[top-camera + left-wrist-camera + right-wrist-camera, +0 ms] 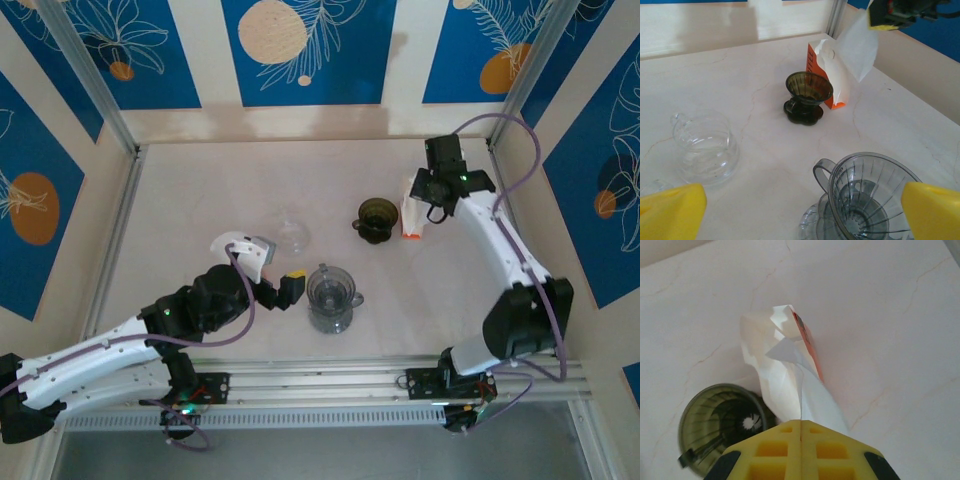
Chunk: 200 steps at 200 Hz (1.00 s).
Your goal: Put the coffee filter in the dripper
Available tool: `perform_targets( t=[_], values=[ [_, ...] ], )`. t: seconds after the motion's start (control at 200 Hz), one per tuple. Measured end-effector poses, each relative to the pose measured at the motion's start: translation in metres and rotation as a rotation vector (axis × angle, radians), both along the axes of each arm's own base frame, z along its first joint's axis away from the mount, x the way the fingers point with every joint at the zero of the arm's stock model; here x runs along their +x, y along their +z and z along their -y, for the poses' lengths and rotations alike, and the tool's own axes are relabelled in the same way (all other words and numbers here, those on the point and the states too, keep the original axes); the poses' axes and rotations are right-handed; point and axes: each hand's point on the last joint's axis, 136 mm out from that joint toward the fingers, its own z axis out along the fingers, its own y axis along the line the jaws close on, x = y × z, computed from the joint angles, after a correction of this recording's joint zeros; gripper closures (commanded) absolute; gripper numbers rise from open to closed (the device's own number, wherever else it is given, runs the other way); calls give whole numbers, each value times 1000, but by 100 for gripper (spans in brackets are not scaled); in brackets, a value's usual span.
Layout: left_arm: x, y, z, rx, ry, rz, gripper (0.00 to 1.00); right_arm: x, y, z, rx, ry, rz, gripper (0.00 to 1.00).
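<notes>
My right gripper point(801, 422) is shut on a white paper coffee filter point(790, 380), holding it up above the orange and white filter pack point(807, 340). From the left wrist the filter point(857, 47) hangs from the right gripper point(887, 15) over the pack point(827, 80). A dark olive dripper point(377, 218) point(807, 95) point(722, 425) stands just left of the pack. A clear grey dripper point(330, 297) point(872, 200) stands near the front. My left gripper point(280, 268) point(800, 215) is open, just left of the grey dripper, nothing between its yellow fingertips point(670, 212).
A clear glass server point(293, 232) point(705, 147) stands beyond the left gripper, to the left of the olive dripper. Blue patterned walls and metal posts point(90, 75) enclose the pale tabletop point(200, 190) on three sides.
</notes>
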Motion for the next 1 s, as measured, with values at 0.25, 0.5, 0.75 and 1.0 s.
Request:
perform_targets(
  t=[0.25, 0.5, 0.75, 1.0],
  values=[
    [-1, 2, -2, -8, 1, 4, 0, -63, 45, -38, 129, 125, 136, 100],
    [-1, 4, -7, -5, 11, 6, 0, -139, 56, -111, 226, 446, 69, 100],
    [-1, 3, -8, -3, 19, 5, 0, -204, 67, -152, 306, 699, -59, 100],
    [-1, 4, -9, -2, 20, 5, 0, -237, 59, -173, 354, 784, -259, 100]
  ],
)
